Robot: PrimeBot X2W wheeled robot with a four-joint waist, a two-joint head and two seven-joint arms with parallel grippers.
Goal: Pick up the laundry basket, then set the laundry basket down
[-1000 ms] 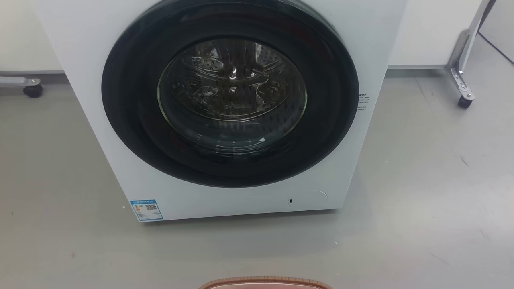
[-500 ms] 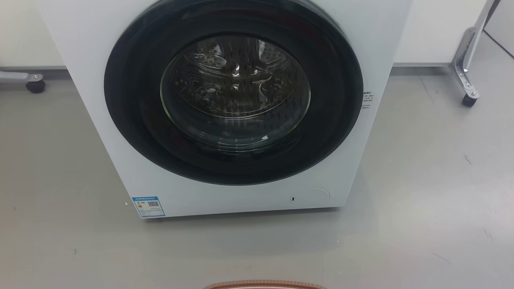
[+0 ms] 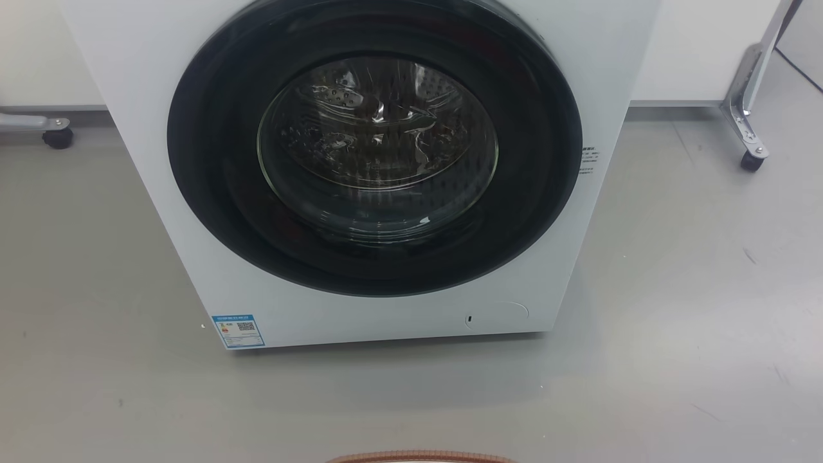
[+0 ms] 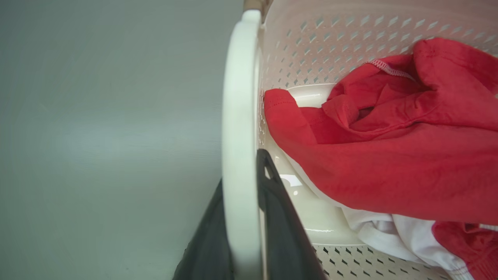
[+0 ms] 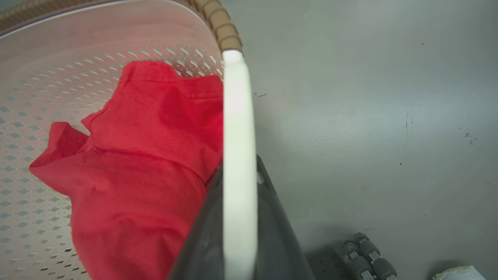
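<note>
The laundry basket [image 3: 421, 458] shows as a strip of brown woven rim at the bottom edge of the head view. In the left wrist view my left gripper [image 4: 243, 171] is shut on one white side handle [image 4: 238, 116], a dark finger on each side of it. My right gripper [image 5: 239, 167] is shut on the other white handle [image 5: 236, 116] in the same way. The perforated cream wall [image 4: 330, 46] holds a red garment [image 4: 389, 147] lying over a white one [image 4: 389, 233]. The same red garment [image 5: 148, 163] shows against the perforated wall [image 5: 35, 116] in the right wrist view.
A white front-loading washing machine [image 3: 379, 173] with its dark round door shut stands on the grey floor just beyond the basket. Caster legs stand at the far left [image 3: 58, 137] and far right [image 3: 749, 157]. Grey rollers [image 5: 367, 256] and a white shoe tip [image 5: 459, 273] lie beside the basket.
The head camera shifted slightly a second ago, and less of the basket rim shows at the bottom edge. Over the last half second nothing has moved.
</note>
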